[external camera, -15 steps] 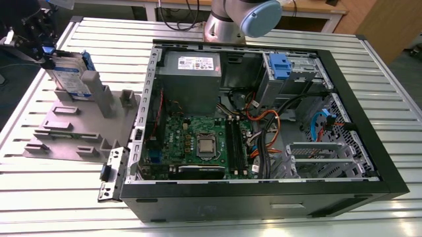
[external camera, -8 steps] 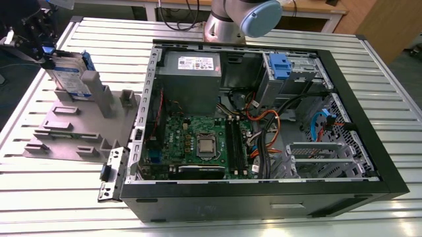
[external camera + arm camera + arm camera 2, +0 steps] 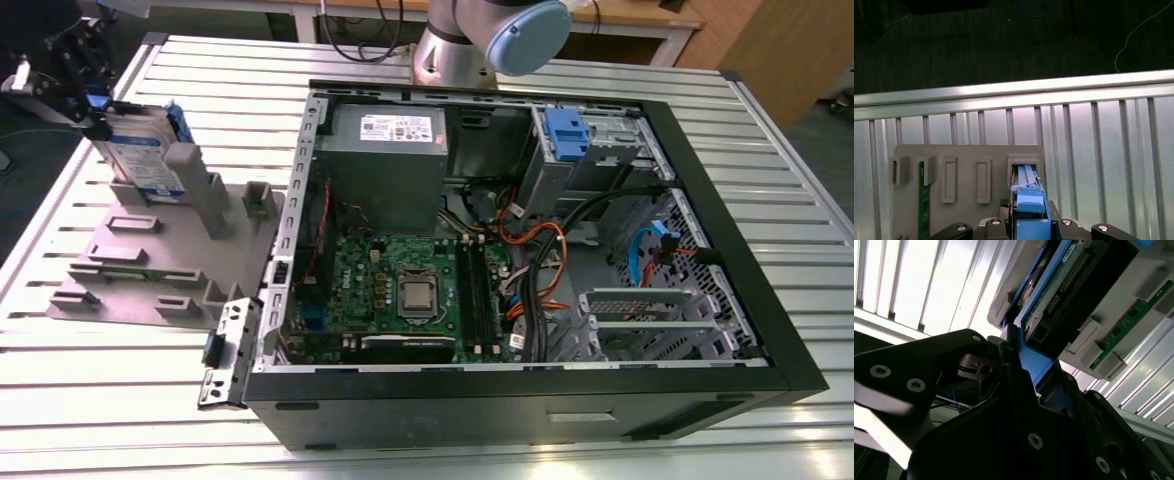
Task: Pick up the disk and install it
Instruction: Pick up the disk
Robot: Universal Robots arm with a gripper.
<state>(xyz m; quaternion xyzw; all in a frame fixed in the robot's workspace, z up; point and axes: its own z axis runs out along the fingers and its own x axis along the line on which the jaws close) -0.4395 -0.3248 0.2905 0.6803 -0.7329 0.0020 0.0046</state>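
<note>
The disk [image 3: 140, 152] is a silver drive with a white-and-blue label and blue rails. It stands on edge at a slot of the grey holder [image 3: 127, 265], on the exterior view's left. My gripper [image 3: 103, 116] comes down on its top edge and is shut on it. In the first wrist view the disk's blue rail [image 3: 1029, 197] runs between my gripper [image 3: 1029, 222] fingers toward the slot. In the second wrist view the black fingers [image 3: 1014, 370] clamp the blue rail [image 3: 1035, 365], and the disk's circuit-board side [image 3: 1064, 285] shows beyond. Whether the disk rests in the slot I cannot tell.
An open black computer case [image 3: 747, 250] lies on the slatted metal table [image 3: 107, 380]. Inside are a motherboard [image 3: 400, 285], a grey power supply [image 3: 387, 135] and a drive bay holding a blue-railed part [image 3: 566, 135]. A green circuit board [image 3: 923, 200] stands in the holder. The arm's base [image 3: 467, 45] stands behind the case.
</note>
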